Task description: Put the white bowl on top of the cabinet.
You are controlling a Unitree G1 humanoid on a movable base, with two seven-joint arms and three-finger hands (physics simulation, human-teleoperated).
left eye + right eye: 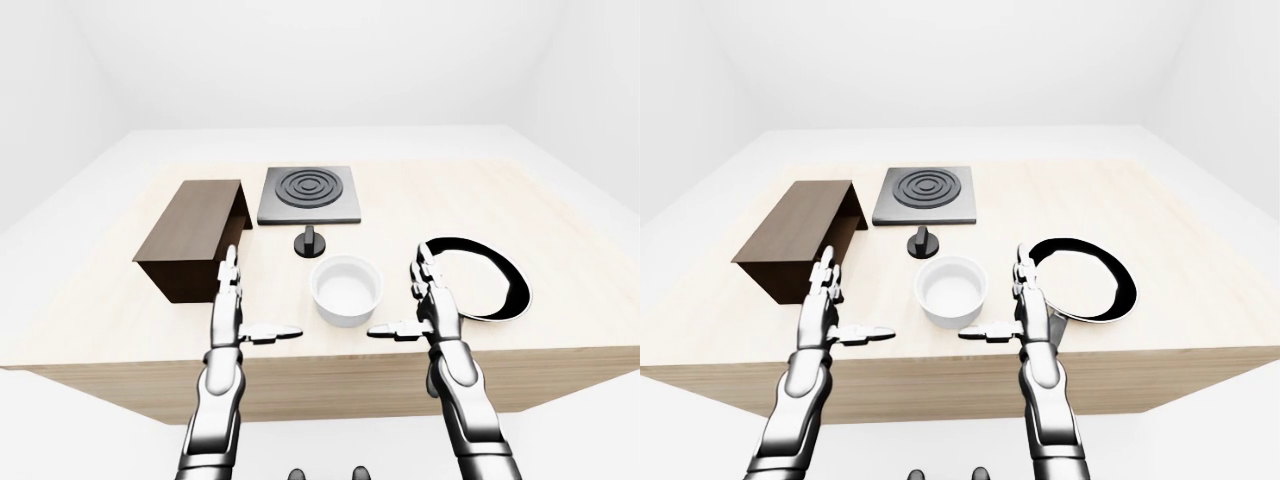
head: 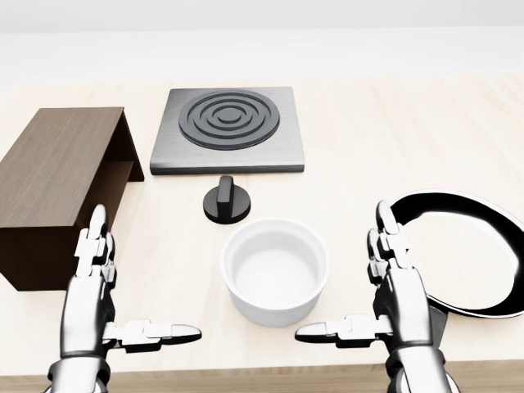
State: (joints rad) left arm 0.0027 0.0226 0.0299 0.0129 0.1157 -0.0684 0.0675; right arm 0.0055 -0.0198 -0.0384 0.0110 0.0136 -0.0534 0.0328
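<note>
The empty white bowl (image 2: 275,272) stands on the wooden table, low in the middle of the head view. The dark brown cabinet (image 2: 57,182) lies at the left, its open side facing right. My left hand (image 2: 123,295) hovers open at the bottom left, just below the cabinet and left of the bowl, thumb pointing right. My right hand (image 2: 360,286) is open at the bottom right, thumb pointing left toward the bowl. Neither hand touches the bowl.
A grey hob plate (image 2: 227,128) with dark rings sits at the top centre, a black knob (image 2: 227,202) just below it. A black frying pan (image 2: 467,254) lies at the right, behind my right hand. The table edge (image 1: 320,360) runs close under both hands.
</note>
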